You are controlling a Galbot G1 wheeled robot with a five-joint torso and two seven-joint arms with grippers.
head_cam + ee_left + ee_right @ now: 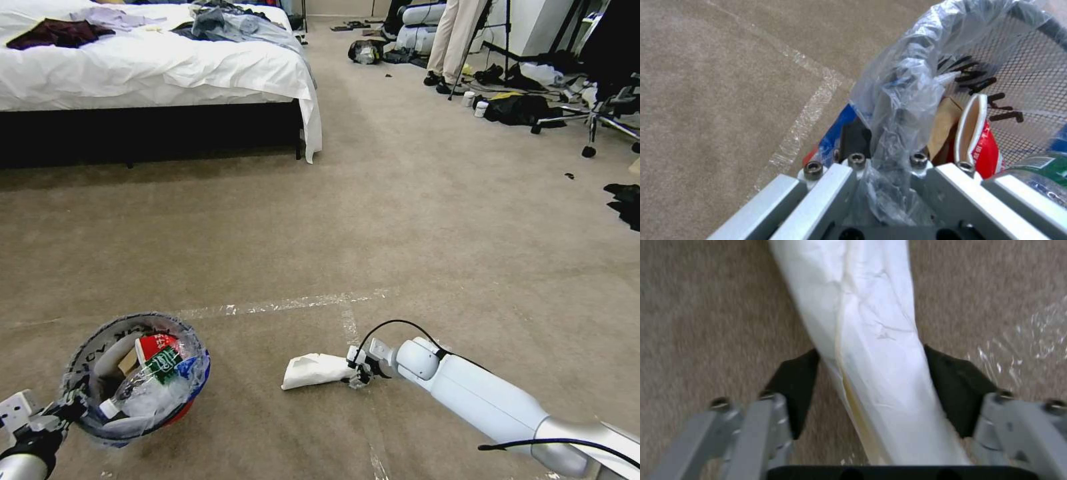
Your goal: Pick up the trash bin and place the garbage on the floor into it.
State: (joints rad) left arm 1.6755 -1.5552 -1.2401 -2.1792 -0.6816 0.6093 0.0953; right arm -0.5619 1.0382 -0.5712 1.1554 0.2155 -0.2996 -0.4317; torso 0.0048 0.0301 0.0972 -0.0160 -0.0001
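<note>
Where carpet shows, white slipper [871,350] between right hand [871,380] pads.

The robot's right arm reaches forward and low, its right hand [354,371] at the near end of a flat white slipper [315,371], black fingers [793,386] open on both sides of it, still closing. The left arm sits low beside a small round red bag-lined trash bin [137,380], left hand [67,408] clamped on the rim nearest the robot.
</note>
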